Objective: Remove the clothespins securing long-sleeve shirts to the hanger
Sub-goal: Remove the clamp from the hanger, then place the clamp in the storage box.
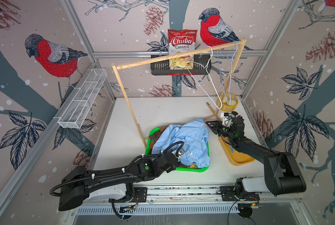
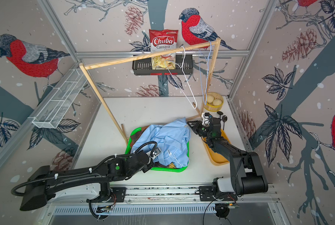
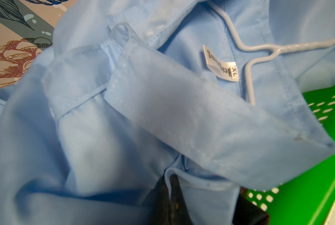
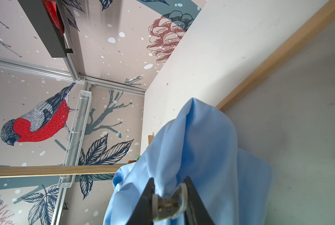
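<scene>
Jaws of the right gripper (image 4: pixel 169 196) pinch the pale clothespin (image 4: pixel 168 206), probably to spring it off the blue shirt (image 4: pixel 197 146); the left gripper (image 3: pixel 170 194) jaws pinch its cloth, apparently steadying it.

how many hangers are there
3: a white hanger and a light blue hanger hang on the wooden rail; a third hanger lies inside the light blue shirt in the green tray. More may hide beneath.

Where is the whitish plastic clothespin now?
The whitish plastic clothespin sits between the fingers of the right gripper in the right wrist view, clipped on the light blue shirt; in a top view, at the shirt's far right edge.
</scene>
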You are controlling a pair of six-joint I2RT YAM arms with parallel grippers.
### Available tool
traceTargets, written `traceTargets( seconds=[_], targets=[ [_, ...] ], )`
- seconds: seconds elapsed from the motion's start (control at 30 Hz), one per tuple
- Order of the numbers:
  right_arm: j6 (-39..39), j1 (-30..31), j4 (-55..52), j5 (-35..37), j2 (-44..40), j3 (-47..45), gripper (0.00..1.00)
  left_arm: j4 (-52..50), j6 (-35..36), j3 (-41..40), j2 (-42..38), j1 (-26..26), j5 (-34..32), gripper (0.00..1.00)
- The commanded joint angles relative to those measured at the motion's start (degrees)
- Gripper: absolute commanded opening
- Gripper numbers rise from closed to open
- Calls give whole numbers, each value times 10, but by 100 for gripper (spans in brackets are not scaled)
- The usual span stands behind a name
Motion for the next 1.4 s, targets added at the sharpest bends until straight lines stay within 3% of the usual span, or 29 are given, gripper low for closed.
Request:
traceTargets(
  seconds=[0.0,0.43,0.7,0.77,0.9,1.07,1.17,1.37],
  targets=[
    [-6,-2,-9,8,-9,2,22,6,-9,4,2,1,3,0],
    [-43,-24,-132,77,-49,31,14,7,-8,3,-4,1,7,1],
    [-81,-122,-301,176,-173,12,13,3,-9,8,-8,1,11,9],
    [-87,-151,-336,189,-209,-4,16,1,-9,13,-9,1,15,16],
    [-115,-190,-391,215,-271,-41,20,-12,-5,30,-11,1,22,38],
    [-139,-236,-393,205,-289,-92,21,-9,-8,34,-24,1,45,58],
    [-156,-249,-396,199,-276,-90,31,-12,-12,36,-32,1,56,69],
    [-170,-246,-403,202,-262,-72,84,-23,-10,34,-62,1,103,88]
  ],
)
